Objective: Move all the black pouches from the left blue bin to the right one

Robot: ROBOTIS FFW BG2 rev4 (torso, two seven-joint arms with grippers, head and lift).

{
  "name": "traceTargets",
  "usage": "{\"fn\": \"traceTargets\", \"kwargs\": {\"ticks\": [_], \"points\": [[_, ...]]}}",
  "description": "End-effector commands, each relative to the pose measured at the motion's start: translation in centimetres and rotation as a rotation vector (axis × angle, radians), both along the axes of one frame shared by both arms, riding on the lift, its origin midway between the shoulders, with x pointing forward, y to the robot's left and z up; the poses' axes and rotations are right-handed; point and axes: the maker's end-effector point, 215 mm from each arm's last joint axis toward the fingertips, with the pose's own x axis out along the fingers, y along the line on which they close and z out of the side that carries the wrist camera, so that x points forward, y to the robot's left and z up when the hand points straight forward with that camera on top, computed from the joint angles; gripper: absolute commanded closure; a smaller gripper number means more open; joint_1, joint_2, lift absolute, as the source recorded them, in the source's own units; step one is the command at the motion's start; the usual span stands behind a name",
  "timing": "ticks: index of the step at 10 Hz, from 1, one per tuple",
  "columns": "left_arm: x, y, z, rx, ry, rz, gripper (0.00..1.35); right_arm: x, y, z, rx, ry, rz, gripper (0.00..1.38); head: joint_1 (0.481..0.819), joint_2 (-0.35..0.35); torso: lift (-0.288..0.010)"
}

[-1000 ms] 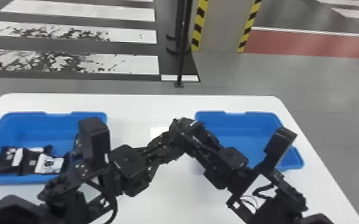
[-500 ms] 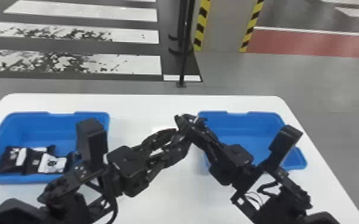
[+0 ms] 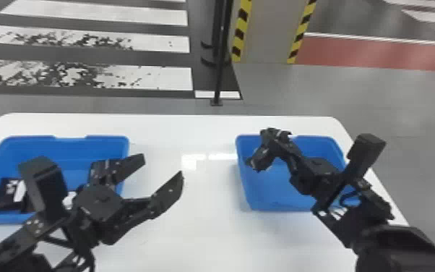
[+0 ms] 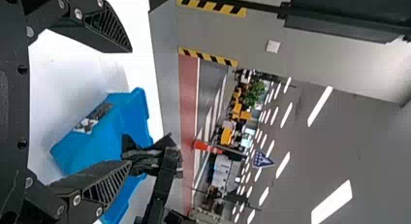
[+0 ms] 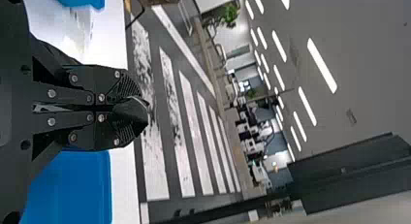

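While a white, round-cornered desk (image 3: pixel 191 235) leaves a broad bare strip between its two containers, and a narrower one behind them toward the far edge, two black robot arms extend over it from the near side. The right arm crosses close to the desk's right edge and angles inward; its black right pincer (image 3: pixel 271 139) is over the left part of the blue plastic right bin (image 3: pixel 278 191), its fingers brought together on a dark, crumpled black pouch (image 3: pixel 259 161) that juts from the tips above the bin. The left arm slants across the near right corner of the blue plastic left bin (image 3: pixel 29 137), its black left pincer (image 3: pixel 162 166) angled toward the open strip. That pincer's two fingers stand wide apart with bare space between them, near the left bin's right wall. Inside the left bin, which sits close to the desk's left side, black pouches with white patches (image 3: pixel 5 195) lie toward the near wall, partly hidden by the arm, so that their full number cannot be told. The right bin sits toward the opposite side, its blue floor visible in part beneath the right arm.
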Motion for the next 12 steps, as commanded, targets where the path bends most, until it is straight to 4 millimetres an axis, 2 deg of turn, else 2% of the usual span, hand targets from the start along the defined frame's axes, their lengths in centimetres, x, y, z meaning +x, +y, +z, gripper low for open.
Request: {"fn": "traceTargets", "kwargs": {"ticks": [1, 2, 3, 4, 5, 6, 8, 9, 10, 11, 12], "points": [[-0.3, 4.6, 1.5, 0.018, -0.033, 0.101, 0.16, 2.6, -7.1, -2.7, -0.091, 0.031, -0.128, 1.22, 0.695, -0.163, -0.14], [-0.7, 7.5, 2.3, 0.036, -0.049, 0.166, 0.16, 3.2, -11.9, -3.9, -0.159, 0.046, -0.213, 0.96, 0.695, -0.173, -0.14], [-0.9, 10.0, 2.3, 0.056, -0.046, 0.218, 0.16, 2.9, -15.0, -4.5, -0.23, 0.058, -0.27, 0.6, 0.695, -0.191, -0.14], [-1.2, 11.6, 2.0, 0.067, -0.04, 0.251, 0.16, 2.0, -15.8, -5.0, -0.258, 0.056, -0.286, 0.35, 0.695, -0.207, -0.14], [-1.4, 12.3, 2.1, 0.074, -0.044, 0.264, 0.16, 0.4, -15.6, -4.0, -0.304, 0.019, -0.296, 0.15, 0.695, -0.214, -0.14], [-1.3, 13.0, 2.0, 0.089, -0.046, 0.279, 0.16, -1.8, -14.5, -1.7, -0.365, -0.05, -0.303, 0.08, 0.695, -0.211, -0.14], [-1.1, 13.9, 1.8, 0.114, -0.042, 0.296, 0.16, -6.4, -6.4, 3.6, -0.347, -0.231, -0.241, 0.12, 0.695, -0.172, -0.14], [-1.0, 14.4, 2.0, 0.13, -0.055, 0.308, 0.16, -8.9, -3.7, 5.3, -0.304, -0.27, -0.231, 0.12, 0.695, -0.145, -0.14], [-0.5, 15.4, 2.6, 0.151, -0.08, 0.341, 0.16, -11.0, -2.4, 6.7, -0.271, -0.297, -0.23, 0.12, 0.695, -0.095, -0.14], [0.2, 17.1, 3.0, 0.187, -0.097, 0.392, 0.17, -12.7, -1.7, 6.9, -0.244, -0.284, -0.228, 0.12, 0.695, -0.051, -0.14], [1.2, 17.8, 1.3, 0.211, -0.036, 0.409, 0.19, -13.9, -1.0, 6.8, -0.207, -0.263, -0.222, 0.12, 0.695, -0.011, -0.14]]}}
